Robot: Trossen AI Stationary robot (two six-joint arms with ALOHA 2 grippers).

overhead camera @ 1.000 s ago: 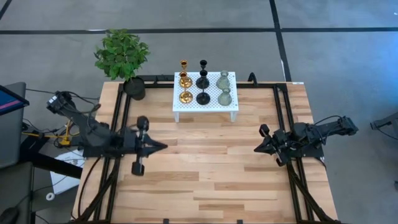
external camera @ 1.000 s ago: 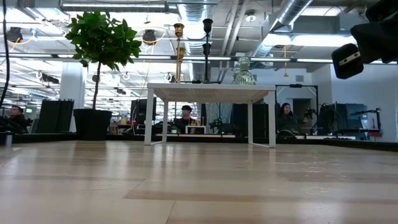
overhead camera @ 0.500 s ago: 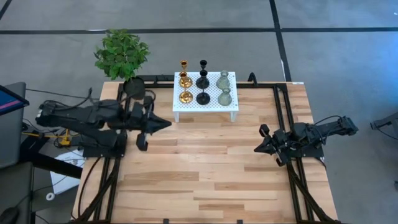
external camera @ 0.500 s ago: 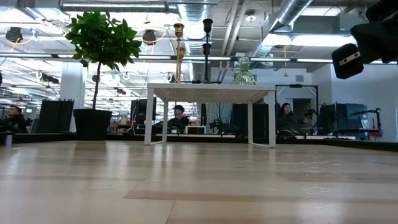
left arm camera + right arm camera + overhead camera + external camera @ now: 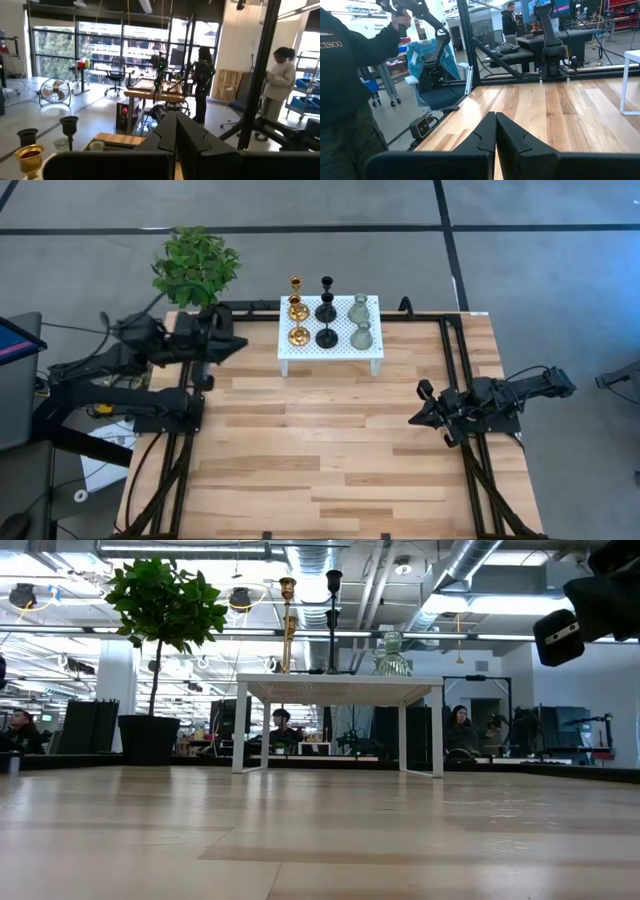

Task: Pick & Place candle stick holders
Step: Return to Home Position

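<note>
Six candle stick holders stand by their round bases on a white perforated stand [image 5: 330, 340] at the table's far middle: two gold [image 5: 297, 308], two black [image 5: 326, 310], two grey-green [image 5: 360, 310]. They also show in the low view [image 5: 288, 625] and the left wrist view [image 5: 31, 155]. My left gripper [image 5: 243, 346] is shut and empty, left of the stand, beside the plant pot, pointing toward the stand. My right gripper [image 5: 412, 418] is shut and empty over the table's right middle, pointing left.
A leafy plant [image 5: 195, 265] in a black pot [image 5: 215, 320] stands at the far left corner, close to my left arm. A dark frame [image 5: 450, 350] runs along the table's sides. People stand in the room beyond the table [image 5: 282, 80].
My left gripper has swung from the table's left middle toward the far edge, ending beside the plant pot and left of the white stand, its fingers still shut. The holders have stayed in place.
</note>
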